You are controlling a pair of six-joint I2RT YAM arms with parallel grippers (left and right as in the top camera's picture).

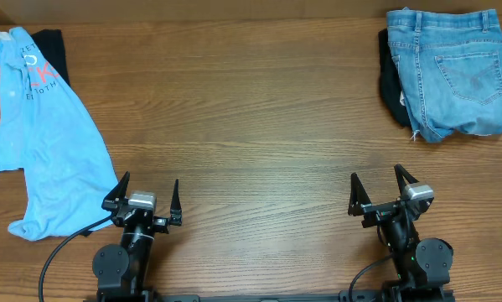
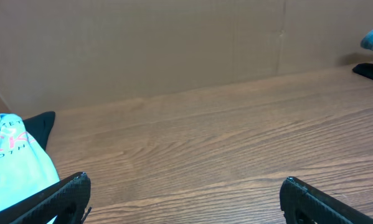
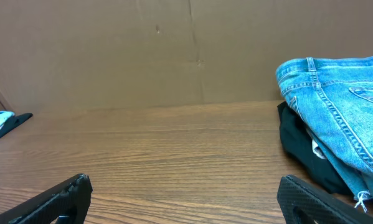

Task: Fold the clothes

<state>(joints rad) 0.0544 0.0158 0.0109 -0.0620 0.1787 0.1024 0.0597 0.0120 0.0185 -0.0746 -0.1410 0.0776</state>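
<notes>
The light-blue T-shirt lies crumpled along the table's left side, with pink-red and white lettering near its far end. It also shows at the left edge of the left wrist view. My left gripper is open and empty near the front edge, just right of the shirt's lower hem; its fingers frame bare wood. My right gripper is open and empty at the front right, its fingers over bare wood, far from the shirt.
Blue denim shorts lie at the back right on a black garment; both show in the right wrist view. Another black garment lies under the shirt's far end. A brown cardboard wall stands behind the table.
</notes>
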